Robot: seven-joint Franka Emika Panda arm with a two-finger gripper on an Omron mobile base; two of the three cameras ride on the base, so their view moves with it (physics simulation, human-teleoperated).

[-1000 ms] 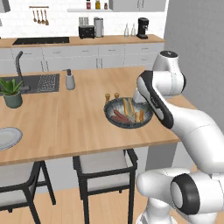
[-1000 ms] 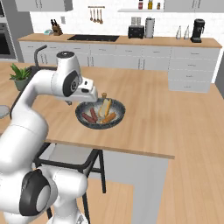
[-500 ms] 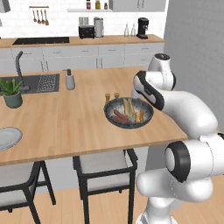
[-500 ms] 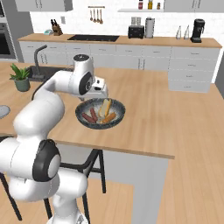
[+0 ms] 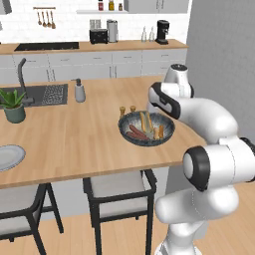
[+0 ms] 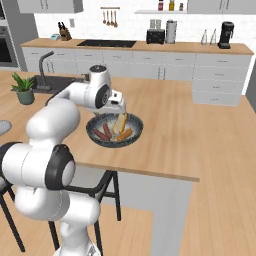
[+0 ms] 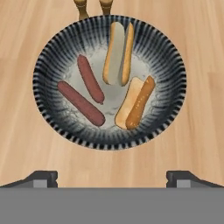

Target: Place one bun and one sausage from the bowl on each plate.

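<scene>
The dark speckled bowl (image 7: 48,87) sits on the wooden island near its front edge, seen also as the bowl (image 5: 147,144) and the bowl (image 6: 115,145). In it lie two reddish sausages (image 7: 91,78) on the left and two tan buns (image 7: 117,53) on the right. My gripper (image 7: 111,179) hangs above the bowl's near side, open, with nothing between its fingertips (image 7: 41,177). From the right base view the gripper (image 6: 121,106) is just over the bowl's back rim. A pale grey-white plate (image 5: 7,157) lies far left on the island.
Two small brown shakers (image 5: 127,109) stand just behind the bowl. A potted plant (image 5: 14,104), a soap dispenser (image 5: 79,91) and a sink (image 5: 45,94) are at the island's left. Stools (image 5: 119,187) stand under the front edge.
The arm's upper links have swung round and lowered toward the island. The hand has stayed over the bowl, and its contents have not moved.
</scene>
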